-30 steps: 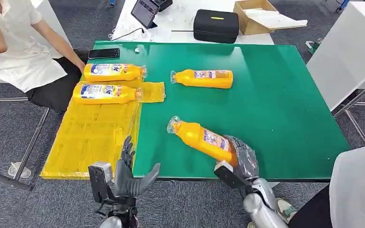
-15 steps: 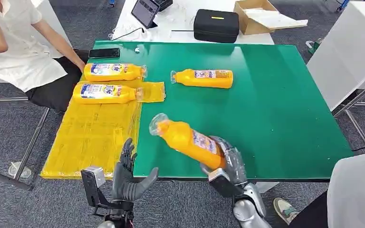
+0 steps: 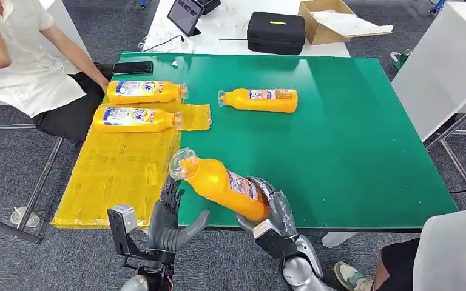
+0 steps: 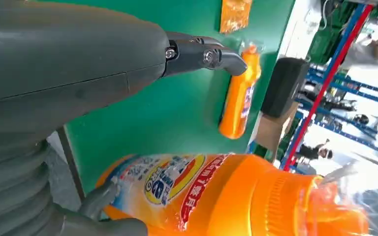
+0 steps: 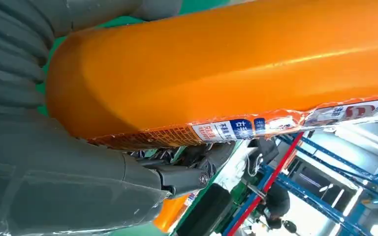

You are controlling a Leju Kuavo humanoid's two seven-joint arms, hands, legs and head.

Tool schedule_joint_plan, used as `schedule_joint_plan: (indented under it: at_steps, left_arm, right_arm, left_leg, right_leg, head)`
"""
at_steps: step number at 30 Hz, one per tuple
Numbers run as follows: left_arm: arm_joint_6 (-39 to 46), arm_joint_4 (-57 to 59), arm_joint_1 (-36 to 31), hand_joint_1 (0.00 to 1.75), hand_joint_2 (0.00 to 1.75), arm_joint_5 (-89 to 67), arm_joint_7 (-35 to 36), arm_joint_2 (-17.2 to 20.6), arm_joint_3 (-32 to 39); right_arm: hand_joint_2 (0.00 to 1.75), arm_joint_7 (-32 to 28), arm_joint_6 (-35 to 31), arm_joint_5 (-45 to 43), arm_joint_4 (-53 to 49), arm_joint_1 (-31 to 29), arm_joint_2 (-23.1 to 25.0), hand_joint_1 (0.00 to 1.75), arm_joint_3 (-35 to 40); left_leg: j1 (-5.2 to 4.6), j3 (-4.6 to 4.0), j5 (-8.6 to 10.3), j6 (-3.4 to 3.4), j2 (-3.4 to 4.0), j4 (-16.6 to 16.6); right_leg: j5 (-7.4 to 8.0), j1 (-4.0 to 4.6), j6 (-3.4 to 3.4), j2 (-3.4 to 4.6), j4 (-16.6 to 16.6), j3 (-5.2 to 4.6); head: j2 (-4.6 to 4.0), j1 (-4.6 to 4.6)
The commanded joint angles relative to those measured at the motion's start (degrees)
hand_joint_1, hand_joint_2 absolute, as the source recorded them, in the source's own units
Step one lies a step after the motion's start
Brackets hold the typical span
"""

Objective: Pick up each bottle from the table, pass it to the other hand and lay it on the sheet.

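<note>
1. Holding the orange bottle (image 3: 221,183) by its base, the right hand (image 3: 273,209) has its fingers wrapped round the wide end, and the bottle hangs tilted above the table's near edge with its clear-capped neck pointing toward the yellow sheet (image 3: 121,163).
2. The left hand (image 3: 171,218) waits just beside and below the neck, fingers spread and thumb out, holding nothing; the left wrist view shows the labelled body close against its palm side, though contact there cannot be told.
3. The step in hand is judged to be the pass from right to left.
4. To do it well, the left hand should close round the middle of the body, on the label, not on the slippery cap.
5. The right hand should let go only once that grasp looks firm, since the bottle is long and held at one end.
6. Two bottles (image 3: 136,119) already lie side by side at the sheet's far end, so free sheet lies nearer the robot.
7. One more bottle (image 3: 261,100) lies on the green table (image 3: 352,133) toward the far edge, not yet handled.
</note>
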Motion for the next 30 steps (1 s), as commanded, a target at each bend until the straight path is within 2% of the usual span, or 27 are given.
schedule_joint_plan:
  at_steps: [1, 2, 4, 7, 9, 10, 11, 13, 14, 19, 20, 22, 24, 29, 30]
  left_arm:
    - [-2.6, 2.8, -4.1, 0.00, 1.75, -0.4, 0.0, -1.1, 0.2]
    - [-3.1, 2.8, -4.3, 0.00, 1.75, -0.3, 0.1, -1.2, 0.1]
    - [-4.8, 3.0, -4.5, 0.00, 1.75, 0.4, 0.5, -1.1, -0.2]
    - [-6.5, 3.0, -4.6, 0.00, 1.75, 1.3, 0.7, -1.3, -0.3]
    - [-7.8, 2.4, -4.5, 0.00, 1.75, 2.3, 0.7, -1.3, -0.6]
    - [-7.8, 2.0, -5.0, 0.00, 1.75, 2.3, 0.7, -1.4, -0.7]
    - [-7.7, 1.8, -5.2, 0.00, 1.75, 2.4, 0.6, -1.5, -0.6]
    - [-6.6, 1.8, -5.9, 0.00, 1.75, 2.5, 0.1, -2.0, -0.4]
    - [-6.5, 1.9, -6.1, 0.00, 1.75, 2.5, 0.1, -2.0, -0.4]
    - [-6.2, 1.8, -7.1, 0.00, 1.75, 2.9, -1.2, -2.3, -0.1]
    - [-6.2, 1.8, -7.1, 0.00, 1.75, 2.9, -1.2, -2.3, -0.1]
    - [-5.6, 2.1, -7.4, 0.00, 1.75, 2.2, -2.3, -2.3, -0.2]
    - [-5.7, 2.1, -7.8, 0.00, 1.75, 2.5, -3.0, -2.5, -0.2]
    - [-5.1, 1.3, -8.5, 0.00, 1.75, 4.3, -3.6, -3.4, 1.3]
    - [-5.0, 0.7, -8.2, 0.12, 1.75, 4.6, -3.6, -3.3, 1.4]
  right_arm:
    - [1.75, -0.1, 2.1, -0.9, 4.9, -6.1, 0.7, 1.75, 4.7]
    - [1.75, -0.3, 2.5, -0.7, 5.3, -6.6, 0.7, 1.75, 5.7]
    - [1.75, 1.0, -1.2, 4.6, 6.9, -8.1, 0.1, 1.75, 8.0]
    - [1.75, 1.8, -0.1, 4.1, 7.4, -9.9, -0.7, 1.75, 9.3]
    - [1.75, 2.1, 0.6, 4.0, 7.2, -11.0, -0.9, 1.75, 10.1]
    - [1.75, 2.5, 1.5, 4.2, 7.2, -11.6, -0.7, 1.75, 11.0]
    - [1.75, 2.5, 1.8, 4.2, 7.3, -11.8, -0.6, 1.75, 11.4]
    - [1.75, 2.9, 2.3, 4.4, 8.1, -12.4, -0.6, 1.75, 12.6]
    - [1.75, 3.0, 2.2, 4.5, 8.3, -12.5, -0.6, 1.75, 12.8]
    - [1.75, 3.1, 3.0, 4.9, 9.9, -14.3, -1.0, 1.75, 14.7]
    - [1.75, 3.1, 3.0, 4.9, 9.9, -14.3, -1.0, 1.75, 14.7]
    - [1.75, 3.2, 3.2, 4.9, 11.0, -15.1, -1.0, 1.75, 15.3]
    - [1.75, 3.2, 4.3, 4.6, 10.1, -15.4, -1.4, 1.75, 16.3]
    - [1.75, 3.5, 6.4, 4.2, 10.3, -15.6, -1.3, 1.75, 17.9]
    - [1.75, 3.5, 6.5, 4.1, 10.1, -14.9, -1.3, 1.75, 18.2]
  left_leg:
    - [0.00, 0.10, -0.03, 0.02, 0.12, 0.0]
    - [-0.02, 0.22, -0.07, 0.03, 0.15, 0.0]
    - [0.00, 0.23, -0.07, 0.03, 0.17, 0.0]
    - [0.01, 0.14, -0.01, 0.01, 0.15, 0.0]
    - [-0.02, 0.39, -0.10, 0.05, 0.25, 0.0]
    - [-0.02, 0.13, -0.01, 0.02, 0.14, 0.0]
    - [-0.03, 0.30, -0.07, 0.03, 0.17, 0.0]
    - [-0.01, 0.11, -0.01, 0.01, 0.09, 0.0]
    - [-0.03, 0.37, -0.12, 0.05, 0.17, 0.0]
    - [-0.01, 0.32, -0.07, 0.02, 0.13, 0.0]
    - [0.01, 0.09, 0.01, 0.00, 0.05, 0.0]
    - [-0.01, 0.34, -0.08, 0.04, 0.10, 0.0]
    - [0.00, 0.10, 0.01, 0.01, 0.04, 0.0]
    - [0.00, 0.19, -0.03, 0.03, 0.02, 0.0]
    - [0.00, 0.20, -0.03, 0.02, 0.02, 0.0]
  right_leg:
    - [0.00, 0.02, -0.08, 0.07, 0.0, 0.06]
    - [-0.04, 0.02, -0.11, 0.06, 0.0, 0.16]
    - [-0.03, 0.04, -0.11, 0.07, 0.0, 0.18]
    - [0.02, 0.03, -0.06, 0.09, 0.0, 0.10]
    - [-0.05, 0.03, -0.14, 0.12, 0.0, 0.31]
    - [0.01, 0.00, -0.06, 0.07, 0.0, 0.08]
    - [-0.05, 0.01, -0.11, 0.07, 0.0, 0.24]
    - [0.00, 0.01, -0.06, 0.04, 0.0, 0.08]
    - [-0.10, 0.02, -0.15, 0.05, 0.0, 0.31]
    - [-0.06, 0.03, -0.14, 0.02, 0.0, 0.27]
    - [0.01, 0.03, -0.06, 0.00, 0.0, 0.07]
    - [-0.08, 0.03, -0.13, -0.02, 0.0, 0.31]
    - [0.00, 0.01, -0.05, -0.01, 0.0, 0.08]
    - [-0.05, 0.03, -0.09, -0.07, 0.0, 0.19]
    - [-0.05, 0.03, -0.09, -0.06, 0.0, 0.18]
  head:
    - [0.00, 0.00]
    - [0.00, 0.00]
    - [0.00, 0.02]
    - [0.00, 0.00]
    - [0.00, 0.02]
    - [0.00, 0.00]
    - [0.00, 0.02]
    - [0.00, 0.04]
    - [0.00, 0.02]
    - [0.02, 0.02]
    - [0.00, 0.02]
    - [0.00, 0.00]
    - [0.00, 0.02]
    - [0.00, 0.02]
    - [0.00, 0.00]
